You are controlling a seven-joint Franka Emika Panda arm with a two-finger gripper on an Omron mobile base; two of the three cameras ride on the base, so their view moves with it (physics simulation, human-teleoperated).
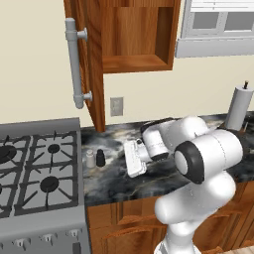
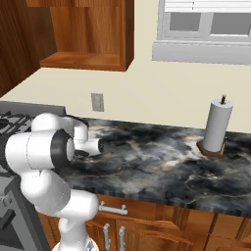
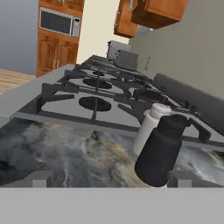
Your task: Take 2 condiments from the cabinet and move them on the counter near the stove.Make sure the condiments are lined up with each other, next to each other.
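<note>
The stove is sitting to the far side of the shakers from the gripper, its burners and grates spreading beyond them in the hand view. Just off the stove's edge, the two condiments are standing upright on the counter: the light grey shaker nearer the stove, the black shaker touching or nearly touching it on the gripper's side. The gripper is hanging level beside them with its jaws spread wide and nothing between them, a short way clear of the black shaker.

Both shakers look placed side by side, so the main risk is the arm itself: any forward drift or a swing toward the stove could clip the black shaker, tipping it or pushing the pair out of line. Backing straight away from them seems safest.

Above the gripper, the cabinet is standing open with its shelf bare, its door jutting out overhead. Far behind the arm, the paper-towel roll is standing near the wall.
</note>
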